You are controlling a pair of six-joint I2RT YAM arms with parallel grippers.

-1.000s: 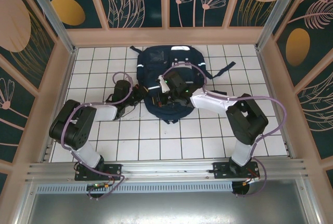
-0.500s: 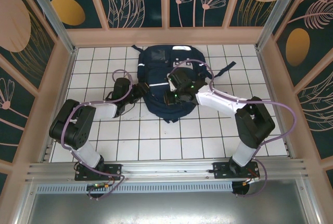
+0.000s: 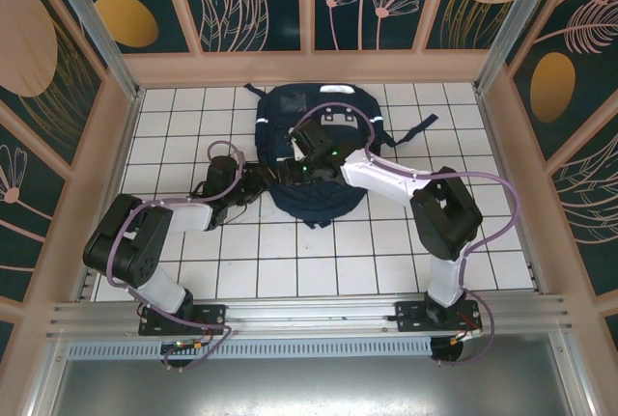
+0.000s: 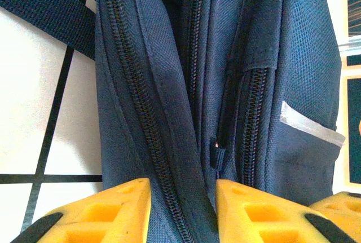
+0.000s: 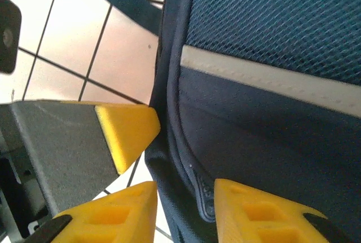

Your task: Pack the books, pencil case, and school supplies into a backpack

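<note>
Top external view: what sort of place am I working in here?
Probably a purpose-built robot test cell, not a real room: a white tiled floor boxed in by printed leaf-pattern wall panels, with an aluminium rail along the near edge.

1. Table point(image 3: 290, 262): white square tiles, dark grout lines, evenly lit.
2. Walls point(image 3: 251, 1): dark teal panels, peach and gold botanical motifs.
3. Frame point(image 3: 309, 67): pale wood battens border the panels.
4. Rail point(image 3: 309, 315): aluminium, runs along the near edge.
</note>
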